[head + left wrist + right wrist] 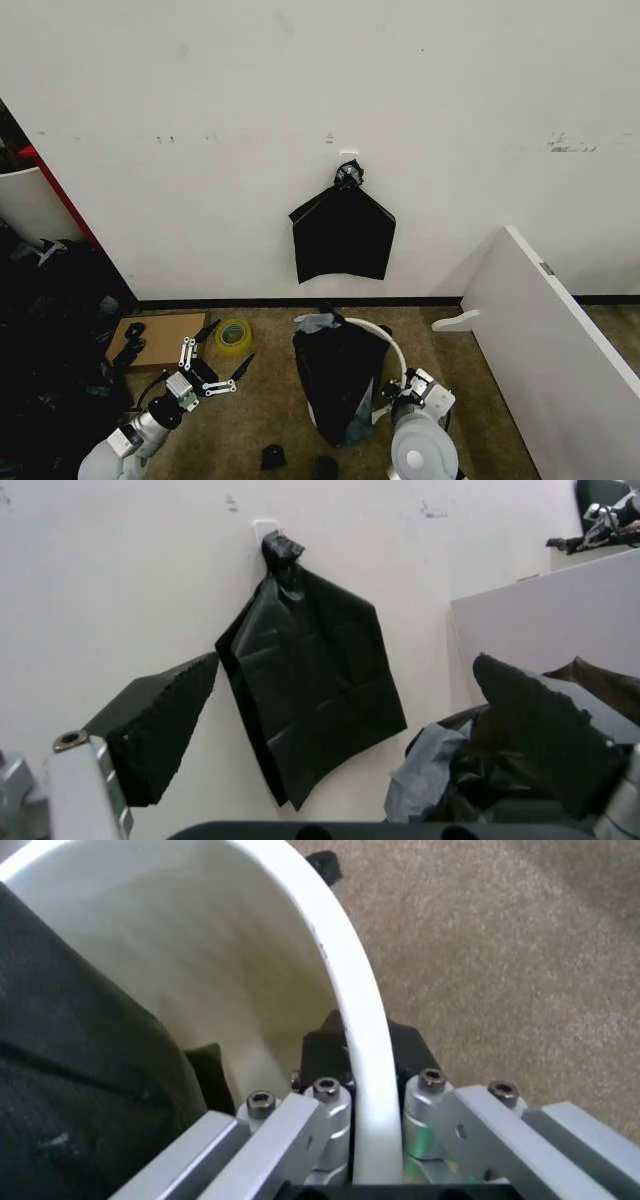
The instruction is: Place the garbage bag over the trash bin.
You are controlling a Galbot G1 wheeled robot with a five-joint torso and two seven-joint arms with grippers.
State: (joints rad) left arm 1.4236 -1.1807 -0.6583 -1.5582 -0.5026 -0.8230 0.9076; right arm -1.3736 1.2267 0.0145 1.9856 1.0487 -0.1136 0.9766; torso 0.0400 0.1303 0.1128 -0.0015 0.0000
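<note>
Cream plastic runs between my right jaws (362, 1136): they pinch the bin (392, 352) rim, one pad inside the wall and one outside, above brown carpet (500, 952). In the head view the bin stands on the floor just ahead of those jaws, and the bag (335, 375) is draped over its near-left side, black and crinkled, greyish at the top, leaving the rim by the jaws bare. My left jaws (212, 375) hang spread, holding nothing, well left of the bin; between their pads in the left wrist view I see the bundle (310, 697) hanging by its knot from a wall hook (262, 529). A white board (550, 340) leans to the right. I can read no writing anywhere.
</note>
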